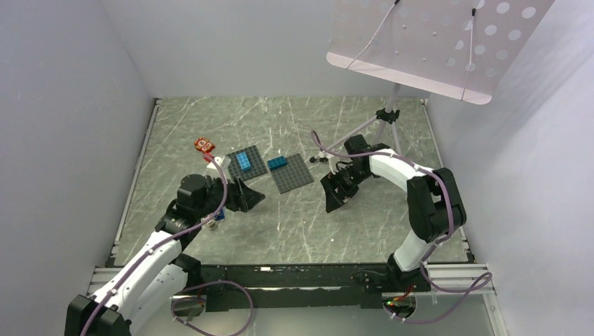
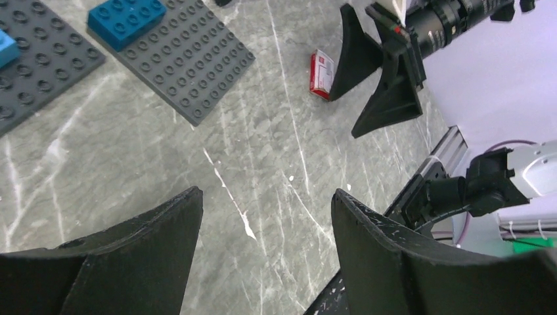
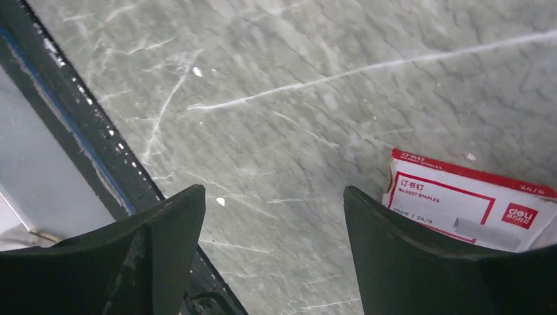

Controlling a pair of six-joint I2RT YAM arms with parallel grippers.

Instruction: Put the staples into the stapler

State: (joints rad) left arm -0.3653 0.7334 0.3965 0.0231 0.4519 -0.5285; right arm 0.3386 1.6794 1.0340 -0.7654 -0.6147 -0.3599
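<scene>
**Table top** (image 1: pixel 294 224): smooth grey stone-look surface with white veining and a soft sheen.

**Staples box** (image 3: pixel 460 200): white cardboard with red print, faintly satin; corners and edges look crisp.

**Left gripper** (image 2: pixel 266 200) and **right gripper** (image 3: pixel 272 197): fingers of matt black plastic with a fine-grained surface. Their edges are clean.

**Right baseplate** (image 1: pixel 291 173) and **left baseplate** (image 1: pixel 246 164): dark grey studded plastic with low gloss.

**Blue bricks** (image 2: pixel 127 20): smooth moulded plastic, slightly glossier than the plates.

**Right arm shell** (image 1: pixel 392 168): glossy white plastic, with matt black joint housings.

**Near rail** (image 1: pixel 455 271): black, flecked with pale marks.

**Far perforated panel** (image 1: pixel 434 49): pale, thin matt sheet.
</scene>
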